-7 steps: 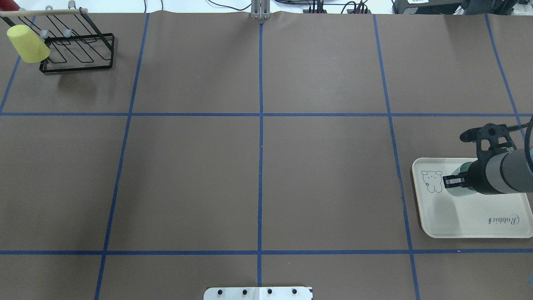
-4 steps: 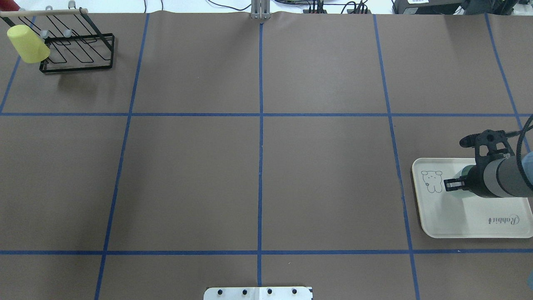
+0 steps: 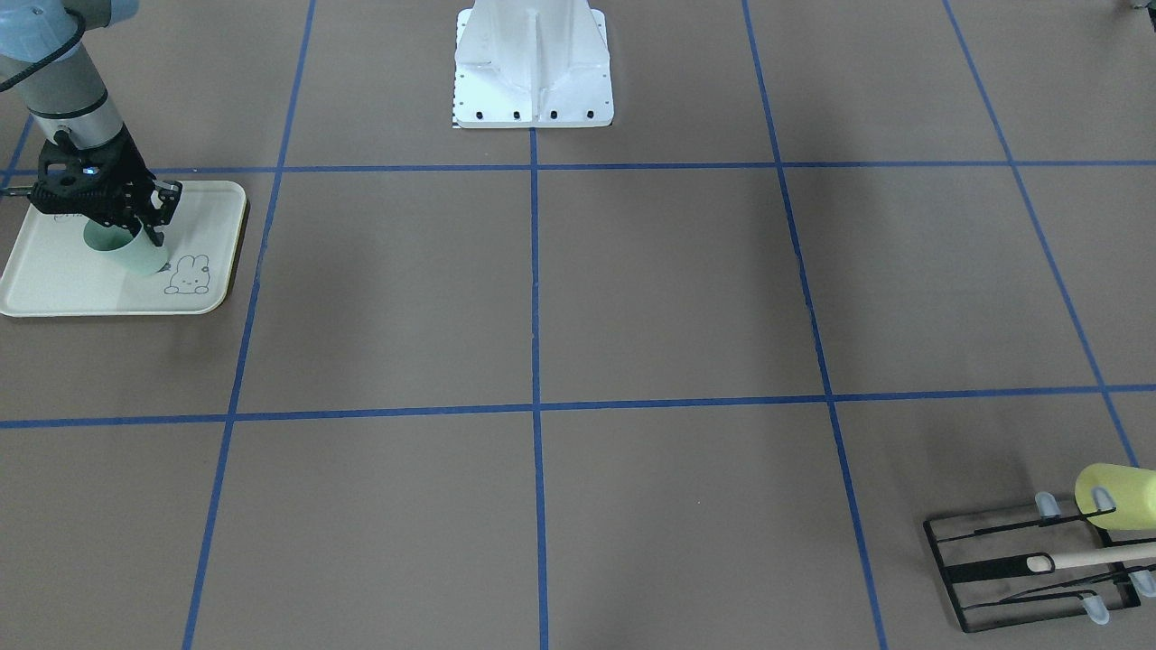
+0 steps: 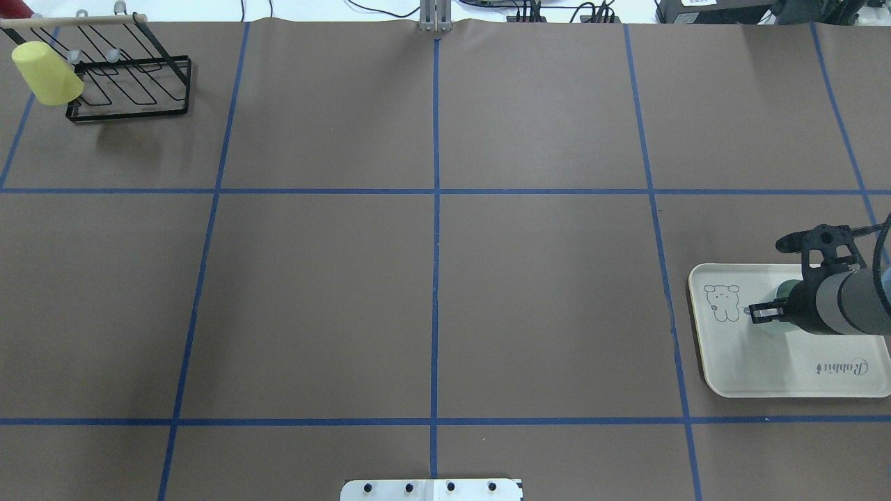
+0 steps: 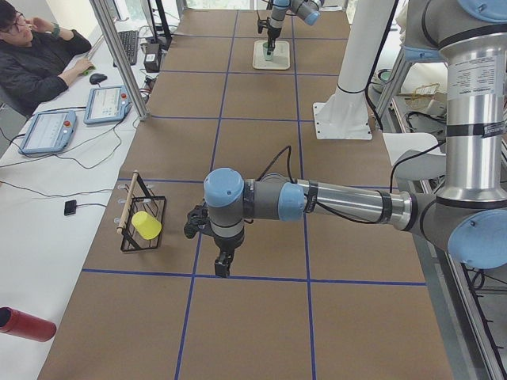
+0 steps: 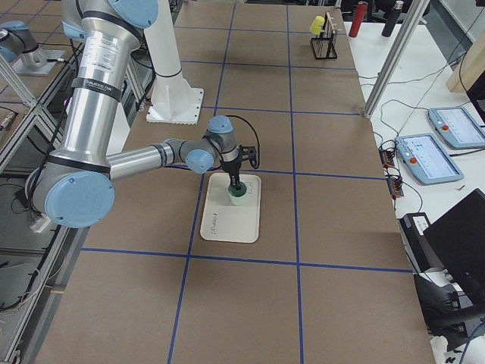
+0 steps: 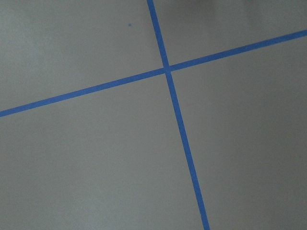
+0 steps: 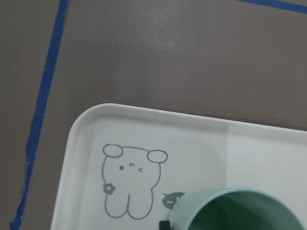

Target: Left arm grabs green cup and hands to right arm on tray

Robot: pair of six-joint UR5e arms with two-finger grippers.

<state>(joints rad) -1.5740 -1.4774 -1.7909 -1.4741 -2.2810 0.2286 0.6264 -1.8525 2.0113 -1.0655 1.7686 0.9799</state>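
Note:
The pale green cup (image 3: pixel 126 255) stands upright on the cream tray (image 3: pixel 54 284), next to its bunny drawing. My right gripper (image 3: pixel 137 226) is starting to open at the cup's rim. The overhead view shows this gripper (image 4: pixel 762 313) over the tray (image 4: pixel 766 369), with the cup (image 4: pixel 786 288) mostly hidden under the wrist. The right wrist view shows the cup's open mouth (image 8: pixel 240 213) above the tray (image 8: pixel 144 129). My left gripper (image 5: pixel 223 267) shows only in the exterior left view, high over bare table; I cannot tell whether it is open or shut.
A black wire rack (image 4: pixel 132 90) with a pale yellow cup (image 4: pixel 45 73) on it stands at the far left corner. The white robot base (image 3: pixel 533 63) sits at the middle of the near edge. Blue tape lines cross the brown table.
My right gripper has drawn back to the right and gone lower over the tray with the green cup in it. The rack and yellow cup have not moved.

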